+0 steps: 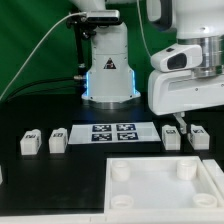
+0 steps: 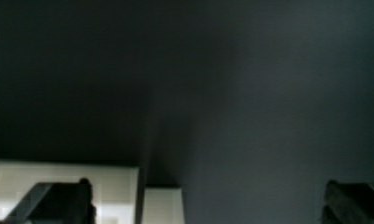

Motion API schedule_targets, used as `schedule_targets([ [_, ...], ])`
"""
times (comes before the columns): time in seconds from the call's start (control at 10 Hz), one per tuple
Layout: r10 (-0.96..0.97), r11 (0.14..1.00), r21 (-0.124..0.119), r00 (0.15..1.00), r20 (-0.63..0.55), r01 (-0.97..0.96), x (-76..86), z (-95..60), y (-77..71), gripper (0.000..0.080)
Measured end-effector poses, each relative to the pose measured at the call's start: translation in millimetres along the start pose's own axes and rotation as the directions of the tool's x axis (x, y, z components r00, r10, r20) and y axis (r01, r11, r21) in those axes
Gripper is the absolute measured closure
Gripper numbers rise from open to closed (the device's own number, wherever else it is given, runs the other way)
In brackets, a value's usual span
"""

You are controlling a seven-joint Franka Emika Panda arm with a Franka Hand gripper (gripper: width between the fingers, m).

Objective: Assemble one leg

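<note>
Exterior view: is showing one arm working over a black table [image 1: 60, 190] that is carrying loose white parts.
Panel [image 1: 165, 190]: is lying flat with its round sockets facing up, below the jaws and nearer the camera; no leg is standing in it.
Marker board [image 1: 113, 132]: is lying well off to the exterior view's left of the jaws, in line with the row of parts.
Gripper [image 1: 181, 121]: is hanging fingers-down. The wrist view is showing its fingers [image 2: 59, 205] standing wide apart and gripping nothing.
Leg [image 1: 172, 137]: is sitting on the table just below the jaws, slightly toward the exterior view's left, and appears untouched.
Second leg [image 1: 199, 137]: is sitting just beside the first, on the other side of the jaws.
Third leg [image 1: 58, 140] and fourth leg [image 1: 29, 142]: are lying well apart from the jaws, beyond the marker board.
Step in hand: judging by the empty, spread jaws, the arm is approaching for a first pick.
Next move: is calling for centring the jaws over one leg, lowering to straddle it, then closing on its flat sides while clearing the neighbour.
</note>
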State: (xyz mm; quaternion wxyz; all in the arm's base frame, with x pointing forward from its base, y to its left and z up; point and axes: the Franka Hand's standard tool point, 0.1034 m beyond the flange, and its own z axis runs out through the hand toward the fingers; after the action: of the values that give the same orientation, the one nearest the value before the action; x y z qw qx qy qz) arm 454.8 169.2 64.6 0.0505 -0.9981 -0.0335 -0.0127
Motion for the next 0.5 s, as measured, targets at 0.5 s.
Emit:
schedule_targets([
  [0.5, 0.038, 0.999, -0.033, 0.976, 0.214, -0.032, -17.8, 2.7, -3.7, 0.015],
])
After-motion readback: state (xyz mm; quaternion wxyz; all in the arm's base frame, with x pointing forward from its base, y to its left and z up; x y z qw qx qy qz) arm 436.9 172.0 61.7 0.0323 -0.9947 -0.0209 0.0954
